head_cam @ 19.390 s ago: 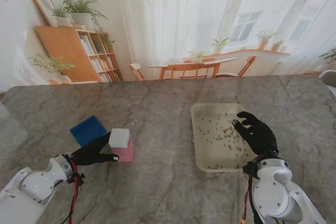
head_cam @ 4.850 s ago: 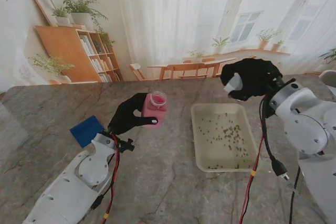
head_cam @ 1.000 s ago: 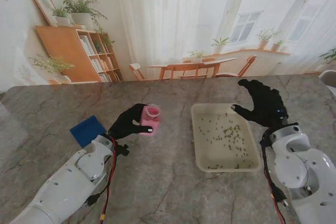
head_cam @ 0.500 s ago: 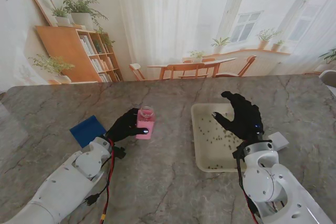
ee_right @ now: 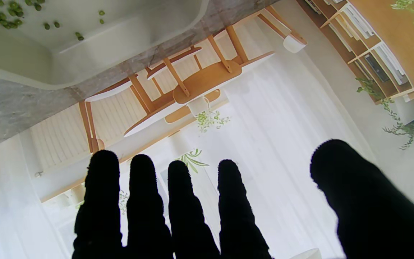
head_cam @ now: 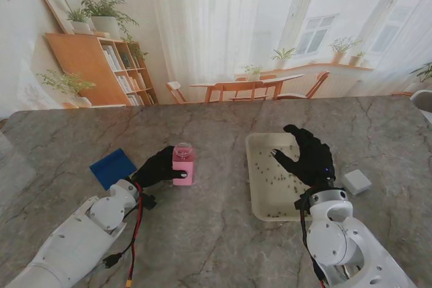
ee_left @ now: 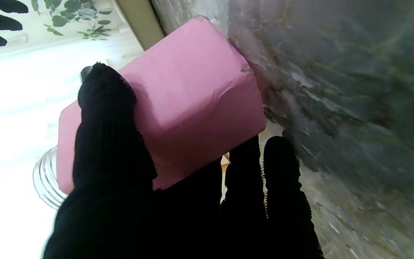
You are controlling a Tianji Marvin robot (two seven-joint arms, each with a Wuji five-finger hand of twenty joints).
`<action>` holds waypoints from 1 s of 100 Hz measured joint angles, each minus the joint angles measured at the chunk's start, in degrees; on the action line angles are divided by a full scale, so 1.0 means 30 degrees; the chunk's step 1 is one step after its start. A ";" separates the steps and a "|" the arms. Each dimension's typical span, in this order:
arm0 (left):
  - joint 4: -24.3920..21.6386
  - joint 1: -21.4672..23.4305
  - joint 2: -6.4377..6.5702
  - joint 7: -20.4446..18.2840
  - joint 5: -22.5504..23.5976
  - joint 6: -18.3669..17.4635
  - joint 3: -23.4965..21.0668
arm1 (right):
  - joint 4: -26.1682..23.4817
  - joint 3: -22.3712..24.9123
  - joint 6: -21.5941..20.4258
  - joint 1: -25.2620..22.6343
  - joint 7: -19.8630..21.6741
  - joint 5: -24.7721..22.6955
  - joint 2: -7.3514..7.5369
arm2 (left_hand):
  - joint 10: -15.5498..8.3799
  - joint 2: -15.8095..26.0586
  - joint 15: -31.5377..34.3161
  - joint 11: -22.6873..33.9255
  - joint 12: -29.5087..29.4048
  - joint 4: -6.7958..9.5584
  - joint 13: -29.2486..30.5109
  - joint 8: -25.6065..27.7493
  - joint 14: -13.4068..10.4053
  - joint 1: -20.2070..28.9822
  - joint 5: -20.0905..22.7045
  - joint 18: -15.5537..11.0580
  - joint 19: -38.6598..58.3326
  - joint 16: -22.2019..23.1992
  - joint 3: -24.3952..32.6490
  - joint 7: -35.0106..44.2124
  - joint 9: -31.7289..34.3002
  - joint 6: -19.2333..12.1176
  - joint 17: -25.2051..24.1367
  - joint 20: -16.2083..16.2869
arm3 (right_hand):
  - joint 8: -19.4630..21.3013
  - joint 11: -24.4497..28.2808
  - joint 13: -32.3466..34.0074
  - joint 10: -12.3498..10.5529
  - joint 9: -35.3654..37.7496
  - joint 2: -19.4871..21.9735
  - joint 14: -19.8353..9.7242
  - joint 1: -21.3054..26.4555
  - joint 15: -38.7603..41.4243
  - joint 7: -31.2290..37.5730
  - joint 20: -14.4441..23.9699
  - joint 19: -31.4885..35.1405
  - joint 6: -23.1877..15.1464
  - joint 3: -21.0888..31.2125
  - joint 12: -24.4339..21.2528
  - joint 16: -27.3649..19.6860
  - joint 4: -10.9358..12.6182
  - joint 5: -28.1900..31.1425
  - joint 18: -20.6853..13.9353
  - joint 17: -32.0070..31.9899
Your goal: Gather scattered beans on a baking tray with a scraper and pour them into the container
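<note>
Near the middle of the bench (head_cam: 202,234), a little toward its left edge, the left hand (head_cam: 158,168) is gripping the pink container (head_cam: 183,164), with its black fingers (ee_left: 110,136) wrapped tightly around the pink wall. The container is standing upright with its clear open mouth facing up, and in the left wrist view its bottom is touching the marble surface. A blue pad (head_cam: 113,167) is lying flat just beside this hand, closer to the left edge of the bench.

Toward the right edge of the bench, the cream baking tray (head_cam: 260,197) is lying flat, and small green beans (head_cam: 280,179) are sitting scattered over its floor. The right hand (head_cam: 309,158) is hovering over the right part of the tray, holding nothing, with its fingers (ee_right: 189,212) stretched out and apart from each other; in the right wrist view they are pointing past the far rim of the tray toward the room. A small white container lid is lying on the bench just beside the right rim of the tray, near the right hand but not touching it.
</note>
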 measured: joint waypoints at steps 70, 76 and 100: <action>-0.1746 0.0818 0.1571 -0.2936 0.1850 -0.0513 -0.0413 | 0.0078 -0.0079 0.0093 0.0026 0.0036 0.0597 -0.0119 | 0.4003 0.2329 -0.3142 -0.5152 -0.6035 0.0146 -0.8639 -1.3445 0.0889 -0.2553 -0.1799 -0.1744 -0.5392 -0.3474 0.3614 -1.4387 -0.8240 0.5612 -0.5655 -0.1579 | -0.0015 -0.0217 0.0239 -0.0091 0.0315 0.0000 0.0000 0.0001 -0.0049 0.0000 0.0000 -0.0233 0.0000 -0.0183 0.0000 0.0000 0.0001 0.0001 0.0000 0.0039; -0.1871 0.0834 0.1654 -0.3014 0.2115 -0.0493 -0.0420 | 0.0069 -0.0074 0.0093 0.0018 0.0106 0.0607 -0.0119 | 0.4301 0.2342 -0.3228 -0.5264 -0.6307 0.0151 -0.8730 -1.5115 0.0924 -0.3089 -0.1808 -0.1744 -0.5798 -0.3516 0.3623 -1.4586 -0.8643 0.5916 -0.5639 -0.1633 | -0.0017 -0.0218 0.0240 -0.0092 0.0317 0.0000 0.0000 0.0002 -0.0049 0.0000 0.0000 -0.0284 0.0000 -0.0183 0.0000 0.0000 0.0001 0.0003 0.0000 0.0042; -0.3965 0.1999 0.2073 -0.3121 0.5020 0.0512 -0.2074 | 0.0046 -0.0051 0.0093 0.0002 0.0376 0.0697 -0.0119 | 0.5014 0.2342 -0.3281 -0.5271 -0.6439 0.0155 -0.9522 -1.6527 0.2743 -0.3490 -0.1814 0.2153 -0.8689 -0.3636 0.3623 -1.4634 -0.9228 0.6376 -0.5290 -0.3476 | -0.0028 -0.0228 0.0243 -0.0096 0.0465 0.0000 0.0000 0.0002 -0.0050 0.0000 0.0000 -0.0357 0.0000 -0.0399 0.0000 0.0000 0.0001 0.0006 0.0000 0.0227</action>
